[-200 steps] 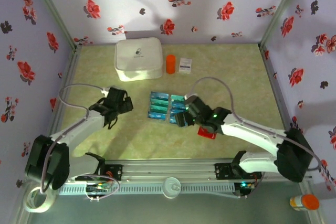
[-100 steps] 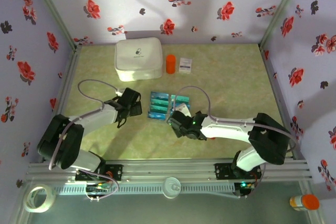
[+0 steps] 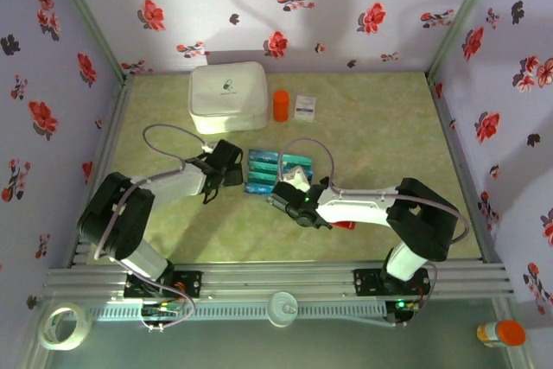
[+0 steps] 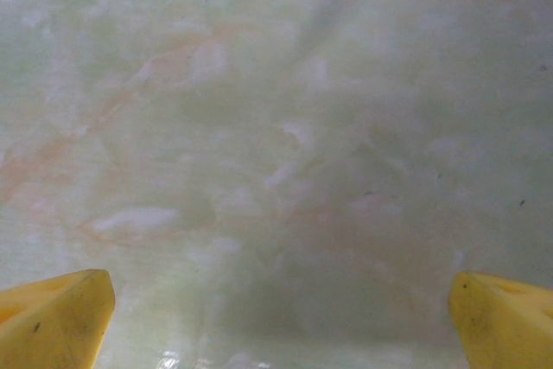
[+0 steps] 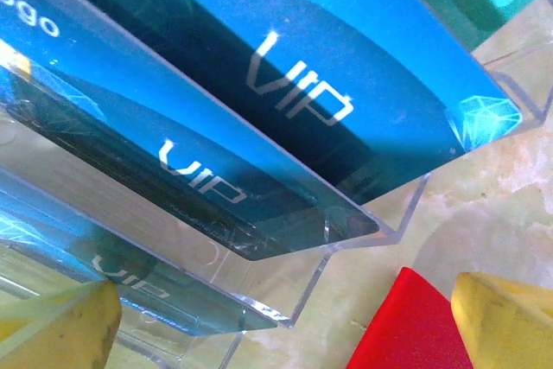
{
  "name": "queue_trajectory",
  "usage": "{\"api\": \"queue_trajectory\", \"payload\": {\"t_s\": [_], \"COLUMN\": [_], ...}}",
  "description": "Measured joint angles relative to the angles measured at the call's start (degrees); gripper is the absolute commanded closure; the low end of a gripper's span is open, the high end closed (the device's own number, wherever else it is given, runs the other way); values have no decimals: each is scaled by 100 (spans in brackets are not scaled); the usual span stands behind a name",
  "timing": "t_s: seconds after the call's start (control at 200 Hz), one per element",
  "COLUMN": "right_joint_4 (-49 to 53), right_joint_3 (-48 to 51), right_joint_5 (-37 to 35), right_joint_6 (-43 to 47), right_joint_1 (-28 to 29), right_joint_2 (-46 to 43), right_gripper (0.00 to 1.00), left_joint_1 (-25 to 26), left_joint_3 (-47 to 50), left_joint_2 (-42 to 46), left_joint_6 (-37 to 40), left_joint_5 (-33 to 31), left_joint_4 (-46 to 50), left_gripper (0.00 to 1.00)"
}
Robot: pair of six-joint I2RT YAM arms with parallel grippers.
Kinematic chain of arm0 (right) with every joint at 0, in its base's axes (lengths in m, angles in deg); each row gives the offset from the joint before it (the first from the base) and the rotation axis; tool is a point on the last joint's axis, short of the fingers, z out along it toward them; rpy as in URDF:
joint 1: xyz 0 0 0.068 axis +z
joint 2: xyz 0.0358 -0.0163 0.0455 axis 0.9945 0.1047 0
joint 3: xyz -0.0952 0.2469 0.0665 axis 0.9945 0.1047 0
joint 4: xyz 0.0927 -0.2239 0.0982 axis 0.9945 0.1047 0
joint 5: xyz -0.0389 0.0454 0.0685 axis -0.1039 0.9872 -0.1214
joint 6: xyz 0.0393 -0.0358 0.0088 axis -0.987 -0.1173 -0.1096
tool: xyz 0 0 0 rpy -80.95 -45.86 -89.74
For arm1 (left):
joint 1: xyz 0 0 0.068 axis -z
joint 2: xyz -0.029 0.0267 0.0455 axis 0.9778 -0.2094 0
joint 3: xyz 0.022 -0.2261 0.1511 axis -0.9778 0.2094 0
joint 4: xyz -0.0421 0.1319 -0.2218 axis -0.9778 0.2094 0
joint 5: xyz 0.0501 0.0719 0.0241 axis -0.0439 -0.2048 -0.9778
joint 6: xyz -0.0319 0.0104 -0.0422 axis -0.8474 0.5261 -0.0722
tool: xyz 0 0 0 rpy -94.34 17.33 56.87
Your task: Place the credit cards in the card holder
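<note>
Several teal and blue credit cards (image 3: 260, 172) stand in rows at the table's middle. In the right wrist view, blue credit cards (image 5: 285, 58) marked VIP sit slanted in a clear stepped stand (image 5: 367, 235). The red card holder (image 3: 344, 225) lies mostly under my right forearm; its corner (image 5: 413, 327) shows by the stand. My right gripper (image 3: 289, 189) is open at the cards' near right edge, and its yellow fingertips (image 5: 505, 321) hold nothing. My left gripper (image 3: 228, 164) is open just left of the cards, with bare table between its fingertips (image 4: 54, 317).
At the back stand a large white zip case (image 3: 226, 97), an orange cylinder (image 3: 281, 104) and a small white packet (image 3: 305, 107). Flowered walls enclose the green marbled table (image 3: 380, 136). A tape roll (image 3: 65, 326) and an orange-capped bottle (image 3: 501, 333) lie beyond the front rail.
The left gripper has closed in on the cards, moving right; the right one moved down beside them. The right forearm now covers most of the red card holder.
</note>
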Motion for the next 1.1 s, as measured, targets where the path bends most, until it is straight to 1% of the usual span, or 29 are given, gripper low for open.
{"api": "queue_trajectory", "payload": {"t_s": [0.105, 0.235, 0.37, 0.525, 0.625, 0.72, 0.845, 0.975, 1.1], "right_joint_4": [-4, -109, -225, -326, -319, -299, -297, -240, -96], "right_joint_3": [-4, -4, -7, -81, -229, -426, -616, -658, -492], "right_joint_5": [-90, -127, -125, -79, 4, 37, 55, 111, 413], "right_joint_6": [63, 146, 262, 367, 391, 409, 407, 404, 374], "right_joint_1": [-103, -417, -831, -1438, -1816, -2057, -2212, -2240, -2249], "right_joint_2": [28, 55, 76, 153, 269, 437, 610, 619, 282], "right_gripper": [1, 1, 1, 1, 1, 1, 1, 1, 1], "left_joint_1": [44, 125, 205, 291, 334, 352, 352, 352, 352], "left_joint_3": [-249, -651, -1134, -1663, -1899, -2044, -2135, -2168, -2170], "left_joint_2": [-243, -592, -1001, -1456, -1655, -1784, -1902, -1969, -1969], "left_joint_6": [-11, -11, -11, -7, -4, 0, 17, 59, 166], "left_joint_5": [2, 4, 4, 13, 22, 24, 24, 15, 22], "left_joint_4": [-11, -33, -55, -57, -57, -57, -55, -52, -55], "left_gripper": [0, 0, 0, 0, 0, 0, 0, 0, 0]}}
